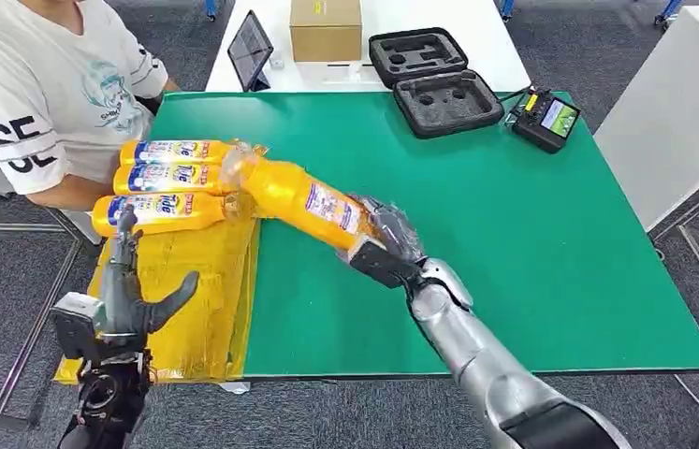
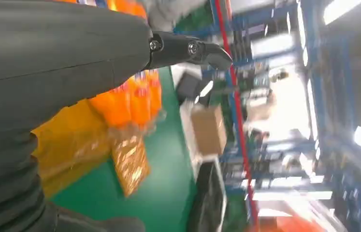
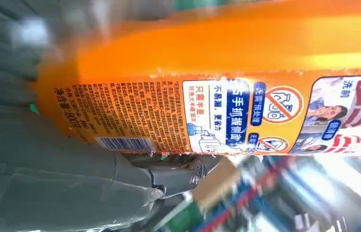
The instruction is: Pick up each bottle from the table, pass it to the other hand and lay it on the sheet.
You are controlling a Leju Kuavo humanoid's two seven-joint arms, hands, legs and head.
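Note:
My right hand (image 1: 385, 241) grips the base of an orange bottle (image 1: 303, 197) and holds it tilted over the green mat, its cap end pointing toward the yellow sheet (image 1: 205, 281). Its printed label (image 3: 246, 116) is close up in the right wrist view. Three orange bottles (image 1: 169, 178) lie side by side at the far end of the sheet. My left hand (image 1: 130, 299) hovers over the near part of the sheet with fingers apart and thumb out, holding nothing. The left wrist view catches the lying bottles (image 2: 130, 99) beyond the fingers.
A person in a white shirt (image 1: 46, 84) sits at the table's far left corner, right by the lying bottles. At the back stand a tablet (image 1: 250, 49), a cardboard box (image 1: 326, 28), an open black foam case (image 1: 434, 79) and a handheld controller (image 1: 546, 118).

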